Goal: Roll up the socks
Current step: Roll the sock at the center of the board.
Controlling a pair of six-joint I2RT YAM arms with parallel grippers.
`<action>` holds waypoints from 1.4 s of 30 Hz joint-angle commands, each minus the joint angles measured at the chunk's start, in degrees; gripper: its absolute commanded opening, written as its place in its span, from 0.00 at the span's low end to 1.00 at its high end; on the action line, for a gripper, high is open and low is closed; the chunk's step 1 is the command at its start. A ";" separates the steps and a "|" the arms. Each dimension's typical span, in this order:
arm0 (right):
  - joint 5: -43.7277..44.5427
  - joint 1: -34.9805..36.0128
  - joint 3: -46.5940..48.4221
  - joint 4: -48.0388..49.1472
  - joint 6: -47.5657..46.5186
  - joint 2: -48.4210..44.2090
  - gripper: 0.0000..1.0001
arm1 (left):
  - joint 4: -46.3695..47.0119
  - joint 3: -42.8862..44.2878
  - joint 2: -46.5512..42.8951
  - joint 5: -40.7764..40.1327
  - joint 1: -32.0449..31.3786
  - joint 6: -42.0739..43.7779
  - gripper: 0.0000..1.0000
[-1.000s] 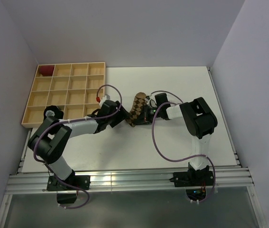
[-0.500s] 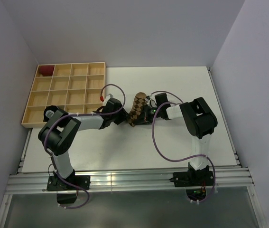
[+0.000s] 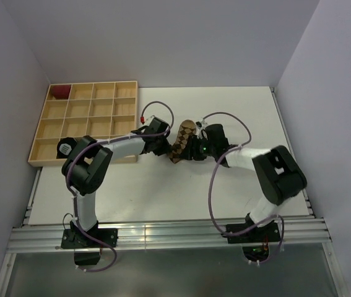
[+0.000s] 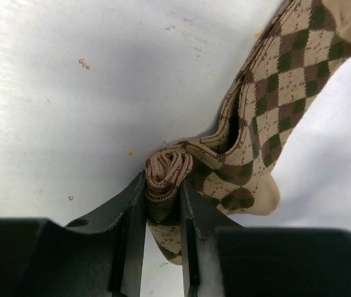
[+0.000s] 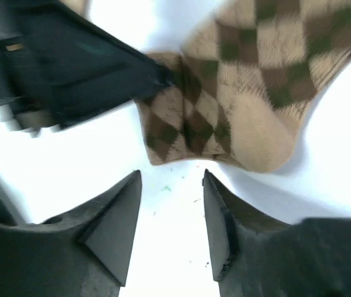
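One of the socks, tan with brown argyle diamonds [image 3: 182,140], lies near the middle of the white table. Its near end is wound into a small tight roll [image 4: 168,168]. My left gripper [image 4: 163,189] is shut on that roll, one finger pressed on each side. In the top view the left gripper [image 3: 164,147] sits at the sock's left side. My right gripper [image 5: 170,179] stands open just short of the sock's edge [image 5: 225,117], only bare table between its fingers. In the top view the right gripper [image 3: 189,150] faces the left one across the sock. No other sock lies on the white table.
A wooden tray of compartments [image 3: 95,108] lies at the table's left, behind the left arm. A small dark red bundle [image 3: 59,91] sits in its far left corner cell. The left gripper's dark body [image 5: 70,62] fills the upper left of the right wrist view.
The left gripper has slid right up to the sock and closed on its rolled end. The right gripper has opened and let go of the sock, and its arm has swung out to the right.
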 commanded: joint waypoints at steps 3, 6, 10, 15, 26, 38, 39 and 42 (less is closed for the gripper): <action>27.53 9.46 -6.71 9.25 -14.14 -13.10 0.55 | -19.63 7.20 4.35 -7.46 -1.70 6.61 0.22; 32.63 13.95 -8.21 12.59 -16.70 -13.47 0.56 | -21.66 9.23 5.14 -7.73 -2.40 7.84 0.23; 37.04 17.64 -8.65 15.77 -18.90 -11.45 0.58 | -21.40 9.23 4.97 -6.77 -2.49 8.10 0.23; 41.52 22.38 -7.77 18.14 -22.24 -8.46 0.59 | -19.64 8.53 4.62 -5.36 -2.49 8.28 0.23; 43.20 25.20 -6.72 19.21 -23.74 -2.40 0.56 | -17.36 7.03 4.97 -3.25 -2.49 7.84 0.23; 44.95 25.38 -5.05 19.29 -23.30 1.47 0.51 | -15.60 5.54 5.32 -1.32 -2.49 7.40 0.22; 44.96 25.38 -4.88 19.29 -23.30 1.65 0.51 | -15.51 5.63 5.41 -1.31 -2.49 7.49 0.22; 45.39 25.56 -4.00 18.59 -23.65 2.44 0.51 | -15.51 5.89 5.76 -1.05 -2.49 7.49 0.23</action>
